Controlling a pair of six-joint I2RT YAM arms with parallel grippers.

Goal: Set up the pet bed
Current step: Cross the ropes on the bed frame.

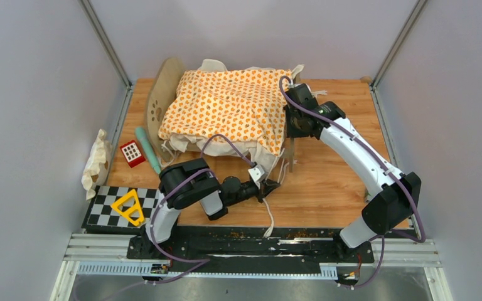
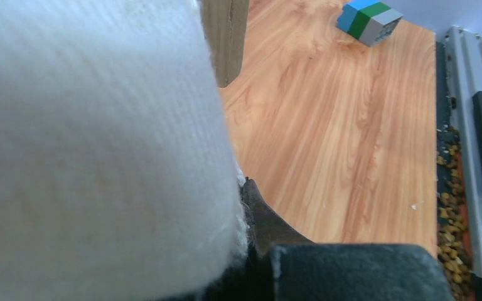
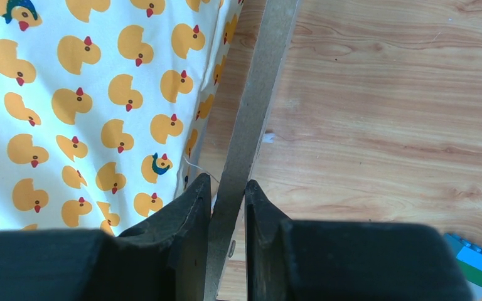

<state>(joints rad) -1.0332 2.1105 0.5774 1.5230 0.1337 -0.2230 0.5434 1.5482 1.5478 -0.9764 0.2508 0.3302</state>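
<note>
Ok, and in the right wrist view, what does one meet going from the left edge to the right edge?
From the left: duck-print cushion → wooden board of the pet bed, seen edge-on → bare wooden table → blue-and-green toy brick in the bottom right corner.

right fingers [image 3: 191, 219] clamp pet bed [image 3: 257, 106] board edge | duck-print cushion [image 3: 88, 106] left | toy block [image 3: 477, 263] lower right
</note>
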